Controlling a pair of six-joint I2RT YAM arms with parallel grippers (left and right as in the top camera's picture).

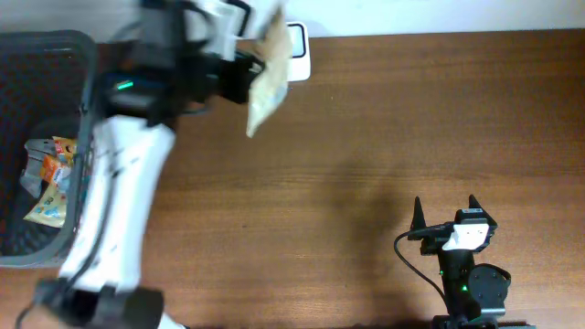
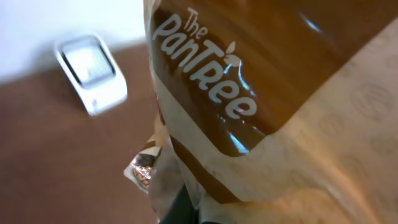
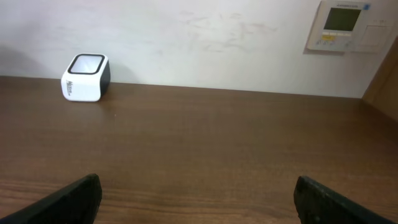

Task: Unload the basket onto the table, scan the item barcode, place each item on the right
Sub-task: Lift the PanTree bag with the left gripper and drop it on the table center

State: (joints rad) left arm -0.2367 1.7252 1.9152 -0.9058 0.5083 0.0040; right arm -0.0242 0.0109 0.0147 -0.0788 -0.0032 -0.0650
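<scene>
The left arm (image 1: 137, 183), its jaws pinching a brown-and-cream PanTree snack bag (image 1: 265, 78), holds the bag at the far edge of the wooden tabletop (image 1: 366, 137), where it overlaps the left side of the white barcode scanner (image 1: 299, 53) in the overhead view. The right arm (image 1: 466, 274) sits near the front edge, jaws spread wide and holding nothing. Orange snack packets (image 1: 50, 183) lie in a dark mesh basket (image 1: 87, 55) at left.

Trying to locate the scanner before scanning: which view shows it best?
Right wrist: the scanner stands whole, sharp and unobstructed. Left wrist shows it blurred beside the held packet. Overhead, the packet partly hides it.
</scene>
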